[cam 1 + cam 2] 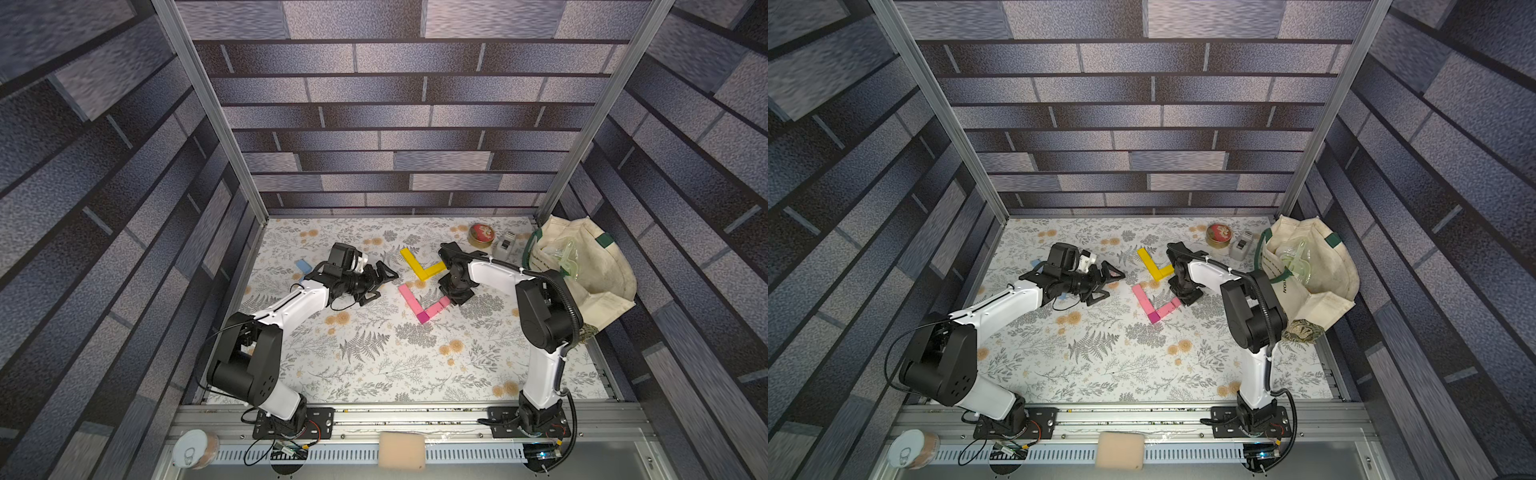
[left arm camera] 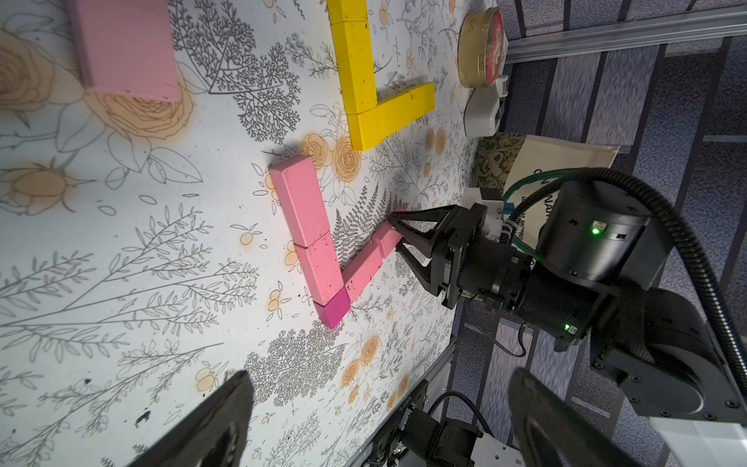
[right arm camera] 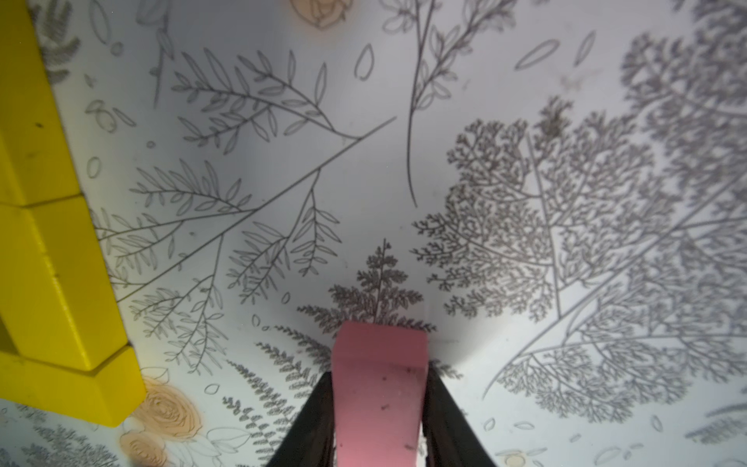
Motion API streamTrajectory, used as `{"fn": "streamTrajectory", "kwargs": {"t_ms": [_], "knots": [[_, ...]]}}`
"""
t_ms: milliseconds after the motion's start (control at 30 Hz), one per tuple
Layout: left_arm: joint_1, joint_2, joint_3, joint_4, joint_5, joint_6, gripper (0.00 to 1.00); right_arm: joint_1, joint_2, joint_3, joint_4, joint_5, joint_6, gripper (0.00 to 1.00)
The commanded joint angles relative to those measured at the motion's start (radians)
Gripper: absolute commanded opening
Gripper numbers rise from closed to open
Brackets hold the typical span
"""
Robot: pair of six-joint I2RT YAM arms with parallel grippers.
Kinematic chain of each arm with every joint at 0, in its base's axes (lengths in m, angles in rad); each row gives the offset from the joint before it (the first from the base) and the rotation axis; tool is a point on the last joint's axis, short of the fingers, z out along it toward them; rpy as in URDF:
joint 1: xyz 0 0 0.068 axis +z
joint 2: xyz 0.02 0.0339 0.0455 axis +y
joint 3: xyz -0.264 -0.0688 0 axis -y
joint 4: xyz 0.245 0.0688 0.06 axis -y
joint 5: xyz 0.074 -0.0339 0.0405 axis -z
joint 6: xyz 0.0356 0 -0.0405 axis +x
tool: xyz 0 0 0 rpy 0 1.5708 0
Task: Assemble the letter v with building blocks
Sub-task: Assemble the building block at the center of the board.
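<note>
Sponge [image 1: 402, 451] foremost — tin [image 1: 481, 235], box [image 1: 504, 245], tote [image 1: 598, 266] near right end effector [image 2: 394, 234] pinching pink brick [image 3: 380, 388].

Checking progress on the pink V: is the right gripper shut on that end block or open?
The right gripper is shut on the pink block: in the right wrist view its fingers clamp both sides.
</note>
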Motion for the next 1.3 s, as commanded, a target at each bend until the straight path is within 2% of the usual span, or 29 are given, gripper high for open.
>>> {"fn": "streamTrajectory", "kwargs": {"t_ms": [0,700,1267], "knots": [[0.003,0.004,-0.014,-0.006,0.011,-0.013,1.00,0.013,0.047,-0.060,-0.103,-0.020,0.052,0.37],[0.003,0.002,-0.013,-0.008,0.013,-0.006,1.00,0.014,0.065,-0.031,-0.082,-0.041,0.060,0.37],[0.004,0.000,-0.015,-0.008,0.014,-0.005,1.00,0.016,0.065,-0.018,-0.074,-0.053,0.060,0.41]]}}
